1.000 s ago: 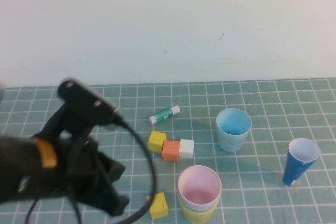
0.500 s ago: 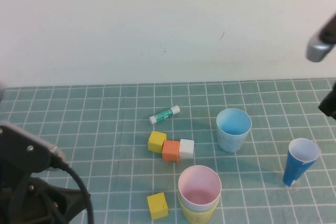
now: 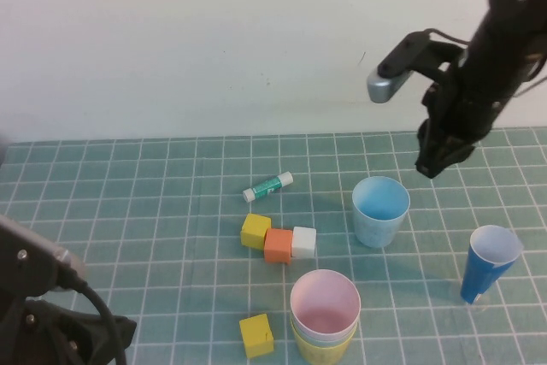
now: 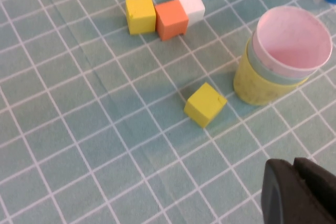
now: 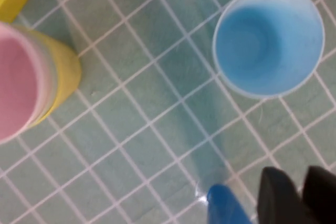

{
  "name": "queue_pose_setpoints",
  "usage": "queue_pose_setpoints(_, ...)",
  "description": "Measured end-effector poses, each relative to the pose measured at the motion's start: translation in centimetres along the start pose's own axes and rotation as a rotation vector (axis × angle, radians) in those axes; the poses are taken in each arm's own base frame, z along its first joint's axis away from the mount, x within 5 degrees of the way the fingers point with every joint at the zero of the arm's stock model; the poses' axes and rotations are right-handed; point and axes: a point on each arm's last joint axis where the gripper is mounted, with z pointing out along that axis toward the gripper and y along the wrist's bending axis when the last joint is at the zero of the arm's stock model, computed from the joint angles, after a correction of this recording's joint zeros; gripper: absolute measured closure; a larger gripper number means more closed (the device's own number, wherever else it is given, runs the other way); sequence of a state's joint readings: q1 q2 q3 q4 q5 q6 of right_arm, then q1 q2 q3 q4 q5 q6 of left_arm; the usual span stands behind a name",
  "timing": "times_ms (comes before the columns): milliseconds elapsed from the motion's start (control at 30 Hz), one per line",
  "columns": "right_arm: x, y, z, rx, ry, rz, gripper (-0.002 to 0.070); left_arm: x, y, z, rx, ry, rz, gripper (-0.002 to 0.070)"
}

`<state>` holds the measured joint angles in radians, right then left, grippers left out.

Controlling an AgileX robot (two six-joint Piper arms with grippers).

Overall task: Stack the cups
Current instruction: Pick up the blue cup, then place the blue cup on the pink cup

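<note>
Light blue cup stands upright alone on the green grid mat, apart from the pink cup nested in the green-and-yellow stack nearer the robot. Right gripper hovers above the light blue cup's far-right side, holding nothing, fingers close together. Left gripper raised at near-left, jaw state unclear.

- pink cup nested in pale green, yellow cup outermost
- light blue cup — blue inside too
- dark blue cup, white inside
- desk — teal, white grid lines
- blocks: two yellow, one orange, one white
- black left gripper and right gripper
</note>
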<state>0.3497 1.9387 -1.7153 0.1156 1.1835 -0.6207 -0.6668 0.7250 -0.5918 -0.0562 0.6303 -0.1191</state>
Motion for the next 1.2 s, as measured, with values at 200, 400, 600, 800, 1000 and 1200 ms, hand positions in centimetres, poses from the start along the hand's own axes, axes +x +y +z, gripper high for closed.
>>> queue_pose_setpoints(200, -2.8, -2.5, 5.0, -0.023, 0.037, 0.043, 0.0225, 0.3, 0.0, 0.1, -0.003, 0.023, 0.0, 0.0673)
queue_pose_setpoints(400, -4.1, -4.3, 10.6, -0.04, 0.084, 0.107, 0.012, 0.3, 0.1, 0.1, -0.014, 0.029, 0.012, 0.0673)
queue_pose_setpoints(600, -4.4, -5.3, 14.7, -0.03, 0.104, 0.161, 0.0119, 0.3, 0.2, 0.1, -0.017, 0.028, 0.017, 0.0674)
queue_pose_setpoints(800, -4.1, -5.6, 17.0, -0.022, 0.121, 0.181, 0.0259, 0.3, 0.2, 0.1, -0.017, 0.028, 0.017, 0.0675)
queue_pose_setpoints(1000, -4.7, -5.8, 15.3, -0.022, 0.119, 0.178, 0.0628, 0.3, 0.2, 0.1, -0.018, 0.03, 0.018, 0.0675)
queue_pose_setpoints(1200, -5.9, -5.3, 7.1, 0.052, -0.011, 0.149, 0.0659, 0.3, 0.2, 0.1, -0.02, 0.029, 0.02, 0.0676)
